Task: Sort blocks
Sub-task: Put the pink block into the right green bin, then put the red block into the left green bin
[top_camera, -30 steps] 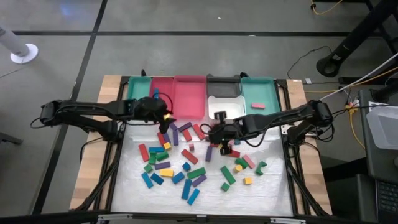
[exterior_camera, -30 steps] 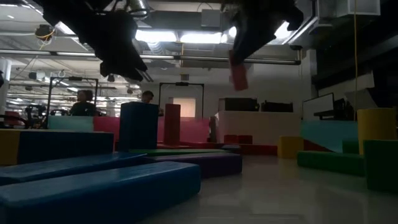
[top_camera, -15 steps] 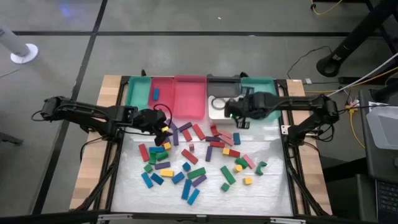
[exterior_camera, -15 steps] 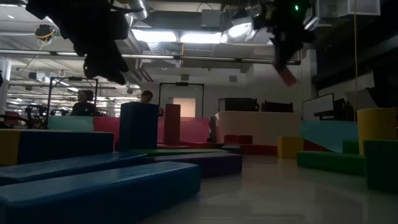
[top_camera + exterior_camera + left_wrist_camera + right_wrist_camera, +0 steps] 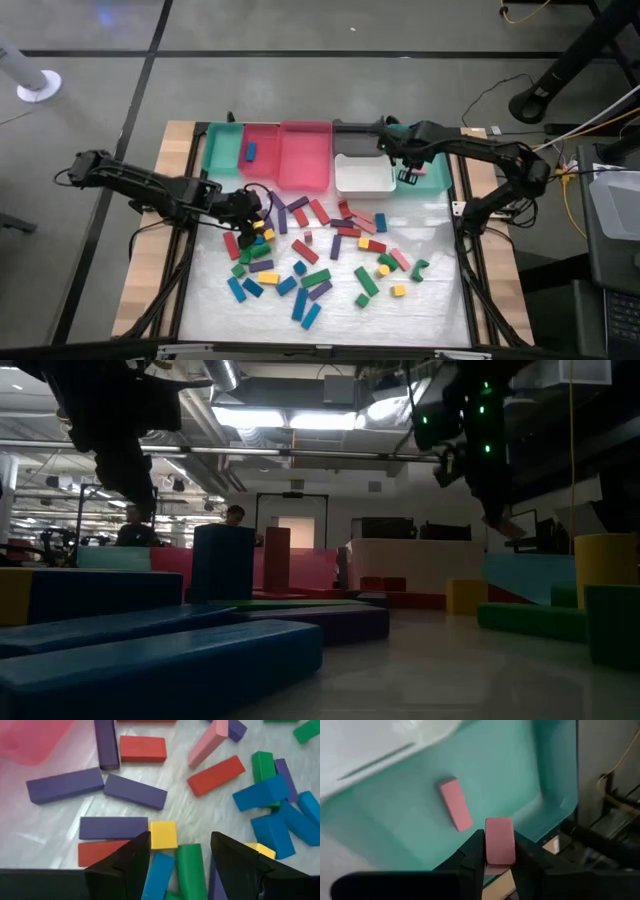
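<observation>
Two dark jointed arms, black cabling along them, blunt black jaws, small green indicator lights.

Left arm stretched low from the left side, its pincer (image 5: 256, 213) spread wide and empty just above the desk's left-middle; right arm folded back over the far right corner, its pincer (image 5: 499, 854) still pinching a pink block (image 5: 499, 841).

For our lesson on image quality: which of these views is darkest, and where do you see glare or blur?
Low view: darkest, backlit; ceiling lights glare, arms are silhouettes, the near blue block is dim and soft. Left wrist view: bright, blocks slightly smeared, as the red block shows. Right wrist view: the pink block in the right claw is soft-edged. High view: evenly lit.
</observation>
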